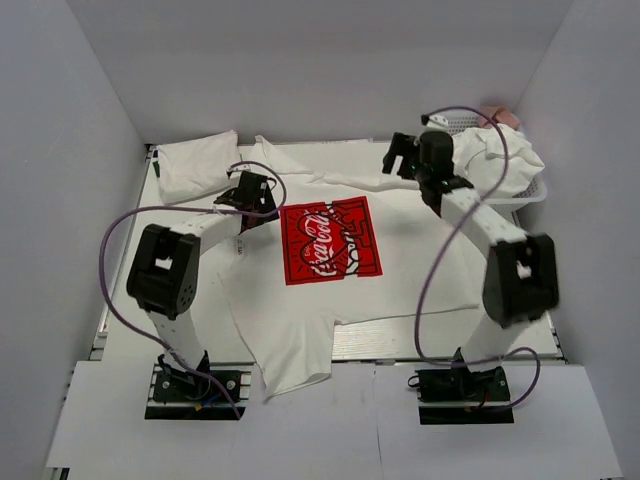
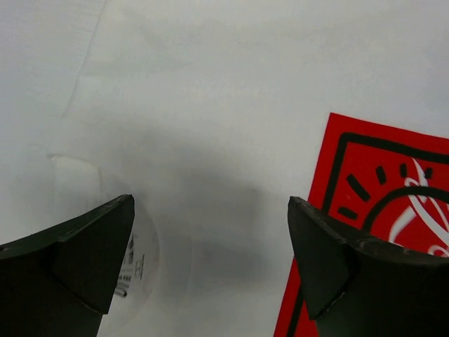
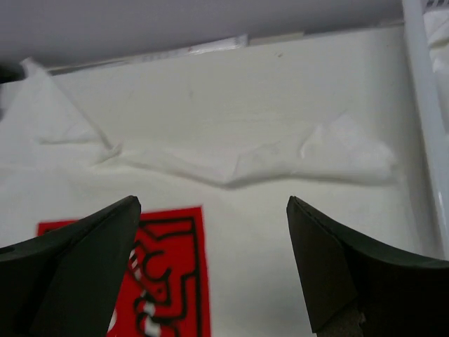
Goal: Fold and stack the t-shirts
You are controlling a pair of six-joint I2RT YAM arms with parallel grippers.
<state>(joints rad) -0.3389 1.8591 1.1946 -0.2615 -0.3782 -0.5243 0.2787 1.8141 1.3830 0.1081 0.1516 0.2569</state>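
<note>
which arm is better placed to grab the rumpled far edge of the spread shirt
right, probably: the right fingers, open, hover near the rumpled far edge of the shirt, straight ahead in their wrist view. the left fingers, also open, are over the label beside the red print

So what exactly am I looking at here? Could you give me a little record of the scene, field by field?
Main item: white t-shirt, spread flat in the centre, not yet folded
Print: red print, face up
Far left corner: white bundle, probably another shirt
Far right: basket holding white cloth
Left gripper: open, empty, over the shirt just left of the print
Right gripper: open, empty, over the shirt's far edge
</note>
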